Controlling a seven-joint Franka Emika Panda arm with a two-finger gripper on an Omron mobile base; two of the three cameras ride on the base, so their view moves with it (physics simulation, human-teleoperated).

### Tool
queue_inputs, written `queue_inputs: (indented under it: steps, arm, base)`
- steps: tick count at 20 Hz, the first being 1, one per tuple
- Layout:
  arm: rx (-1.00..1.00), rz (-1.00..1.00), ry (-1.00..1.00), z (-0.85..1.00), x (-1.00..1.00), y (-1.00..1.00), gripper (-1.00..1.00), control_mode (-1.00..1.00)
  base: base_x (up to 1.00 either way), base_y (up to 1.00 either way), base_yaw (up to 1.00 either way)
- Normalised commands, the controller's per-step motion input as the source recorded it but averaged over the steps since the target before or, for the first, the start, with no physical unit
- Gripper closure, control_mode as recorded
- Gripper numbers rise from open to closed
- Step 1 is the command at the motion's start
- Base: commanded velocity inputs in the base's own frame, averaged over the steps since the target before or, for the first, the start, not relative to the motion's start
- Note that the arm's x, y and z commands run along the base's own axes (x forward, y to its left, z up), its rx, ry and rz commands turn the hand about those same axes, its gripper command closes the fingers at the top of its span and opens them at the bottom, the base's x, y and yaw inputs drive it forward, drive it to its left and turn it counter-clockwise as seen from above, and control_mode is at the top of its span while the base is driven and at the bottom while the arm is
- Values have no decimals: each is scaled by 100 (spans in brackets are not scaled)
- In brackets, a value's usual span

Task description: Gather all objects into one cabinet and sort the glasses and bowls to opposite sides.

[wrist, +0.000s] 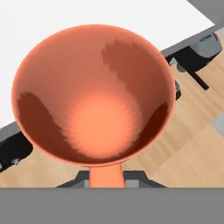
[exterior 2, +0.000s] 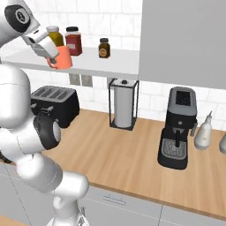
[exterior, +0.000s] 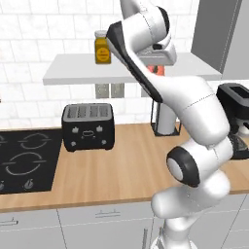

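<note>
I use the white floating shelf (exterior 2: 97, 62) as my landmark and go from its left end to its right. Below that left end, on the wooden counter (exterior 2: 132, 150), sits the black toaster (exterior 2: 55, 105). At the shelf's front edge around the middle my gripper (exterior 2: 52, 59) is clamped on the salmon-orange cup (exterior 2: 63, 58), which sits right at the edge; I cannot tell whether its base touches the board. Looking down into the cup (wrist: 94, 94), I see its empty inside with the shelf's white top behind it and the counter lower down. Just behind the cup stand the yellow jar (exterior 2: 54, 35) and the red jar (exterior 2: 73, 40), and farther right on the shelf the small brown jar (exterior 2: 104, 47). Under the shelf's right end stands the paper-towel holder (exterior 2: 123, 103), and beyond it the coffee machine (exterior 2: 178, 128).
</note>
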Motion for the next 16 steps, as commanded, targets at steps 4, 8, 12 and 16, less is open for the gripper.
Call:
queue_inputs:
  steps: [4,8,12,16]
  arm:
    - [10,1,1,0,-100,-15,100,-100]
    - [9,2,0,0,-100,-13,100,-100]
    - [9,4,0,-3,-100,-6,100,-100]
    - [1,4,-4,-26,-97,-4,100,-100]
  base:
    - [0,0,0]
    - [0,0,0]
    - [0,0,0]
    - [0,0,0]
